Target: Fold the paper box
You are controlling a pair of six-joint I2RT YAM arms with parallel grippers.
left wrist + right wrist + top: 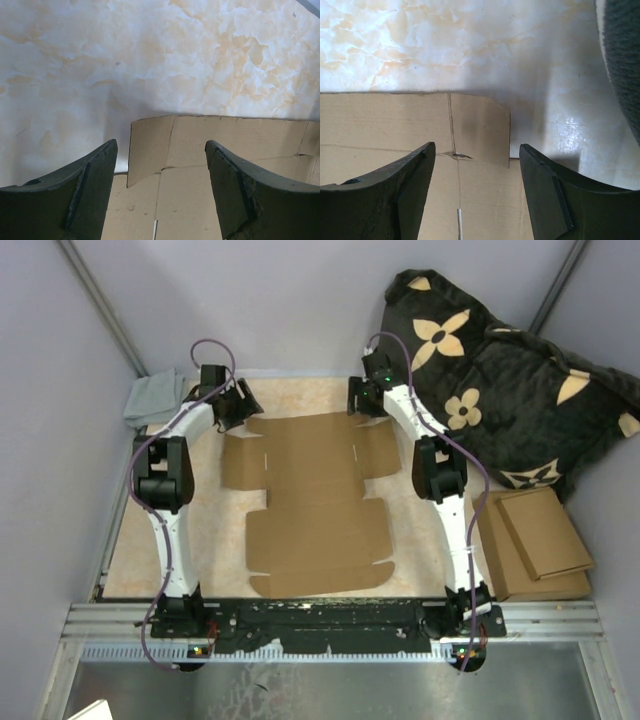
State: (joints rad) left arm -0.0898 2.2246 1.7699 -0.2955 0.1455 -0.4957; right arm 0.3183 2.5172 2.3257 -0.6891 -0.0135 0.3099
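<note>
Table: a marbled cream and beige top (pixel 300 390) between pale grey walls, with both arms bolted at its near edge.
Cushion: a large black plush cushion with cream flower shapes (pixel 500 370), slumped against the far right corner.
Paper box: a plain brown die-cut cardboard blank (pixel 310 500), lying unfolded and flat in the middle of the table between the two arms, its flaps and tabs spread out and its crease lines showing.
Cardboard pile: a stack of flat brown cardboard sheets (pixel 535 540) at the right edge, just below the cushion and well apart from the box.
Cloth: a crumpled grey rag (pixel 150 400) at the far left corner, just beside the left arm.
Left gripper: the black two-finger left gripper (pixel 235 405) is over the box's far left corner; its fingers (pixel 85 200) are spread wide with nothing between them.
Right gripper: the black right gripper (pixel 362 398) is over the far right corner, fingers (pixel 555 195) likewise wide apart and holding nothing.
Contact: whether either gripper touches the cardboard cannot be told from these views.
</note>
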